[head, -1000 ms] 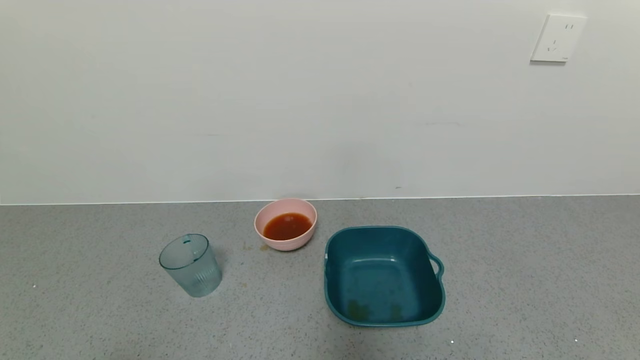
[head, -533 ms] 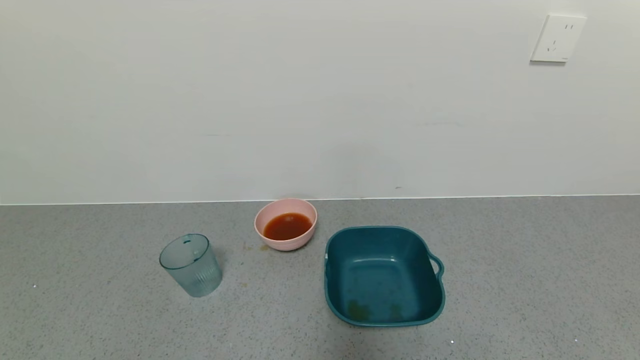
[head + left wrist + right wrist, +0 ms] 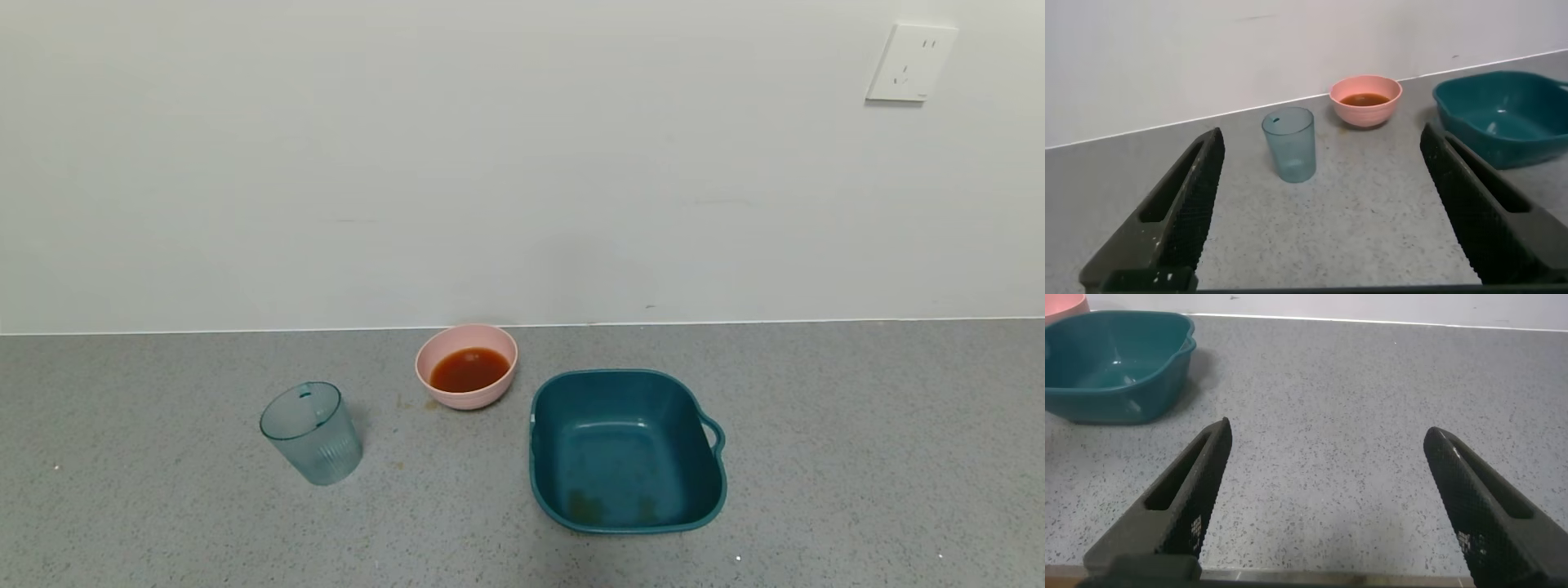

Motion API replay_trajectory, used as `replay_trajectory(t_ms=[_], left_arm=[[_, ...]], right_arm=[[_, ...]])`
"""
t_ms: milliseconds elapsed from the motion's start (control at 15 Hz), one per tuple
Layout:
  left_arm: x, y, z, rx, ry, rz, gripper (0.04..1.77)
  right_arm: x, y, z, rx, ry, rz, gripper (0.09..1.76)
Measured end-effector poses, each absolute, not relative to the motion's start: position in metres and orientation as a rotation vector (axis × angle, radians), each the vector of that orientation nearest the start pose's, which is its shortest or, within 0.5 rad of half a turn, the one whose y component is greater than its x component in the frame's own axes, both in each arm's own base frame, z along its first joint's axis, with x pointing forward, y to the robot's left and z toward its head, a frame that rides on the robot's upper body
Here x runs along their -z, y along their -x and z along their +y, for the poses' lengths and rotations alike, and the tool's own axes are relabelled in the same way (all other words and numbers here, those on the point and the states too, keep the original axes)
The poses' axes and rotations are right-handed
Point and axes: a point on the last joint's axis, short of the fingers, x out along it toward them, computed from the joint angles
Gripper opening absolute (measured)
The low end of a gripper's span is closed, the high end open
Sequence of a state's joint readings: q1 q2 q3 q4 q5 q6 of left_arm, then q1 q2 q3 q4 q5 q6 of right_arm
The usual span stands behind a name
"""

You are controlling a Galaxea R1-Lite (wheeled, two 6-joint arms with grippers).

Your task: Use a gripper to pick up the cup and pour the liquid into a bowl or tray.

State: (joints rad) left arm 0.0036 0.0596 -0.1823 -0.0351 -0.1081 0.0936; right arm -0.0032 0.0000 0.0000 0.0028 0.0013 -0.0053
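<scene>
The translucent blue-green cup (image 3: 311, 433) stands upright and empty on the grey counter, left of centre; it also shows in the left wrist view (image 3: 1289, 144). The pale pink bowl (image 3: 466, 365) stands behind it to the right and holds the red-brown liquid (image 3: 469, 369); the bowl (image 3: 1366, 100) also shows in the left wrist view. My left gripper (image 3: 1321, 137) is open and empty, well short of the cup, which stands ahead between its fingers. My right gripper (image 3: 1327, 433) is open and empty over bare counter. Neither gripper shows in the head view.
A dark teal square tub (image 3: 627, 449) with a handle stands right of the bowl, empty but for faint stains; it also shows in both wrist views (image 3: 1507, 106) (image 3: 1114, 363). A white wall runs along the counter's back, with a socket (image 3: 910, 62) at upper right.
</scene>
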Motion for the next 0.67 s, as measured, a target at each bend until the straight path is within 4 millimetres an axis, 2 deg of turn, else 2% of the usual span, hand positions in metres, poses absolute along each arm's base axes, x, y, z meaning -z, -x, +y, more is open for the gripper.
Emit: replay_trajectory(t_ms=[333, 667], left_arm=[[-0.094, 0.024, 0.000, -0.017, -0.101, -0.141, 1.72], [-0.081, 0.023, 0.000, -0.006, -0.115, -0.047, 1.72]], right_arm=[[-0.075, 0.023, 0.000, 0.002, 0.005, 0.003, 1.71], [-0.075, 0.023, 0.000, 0.002, 0.006, 0.003, 1.71]])
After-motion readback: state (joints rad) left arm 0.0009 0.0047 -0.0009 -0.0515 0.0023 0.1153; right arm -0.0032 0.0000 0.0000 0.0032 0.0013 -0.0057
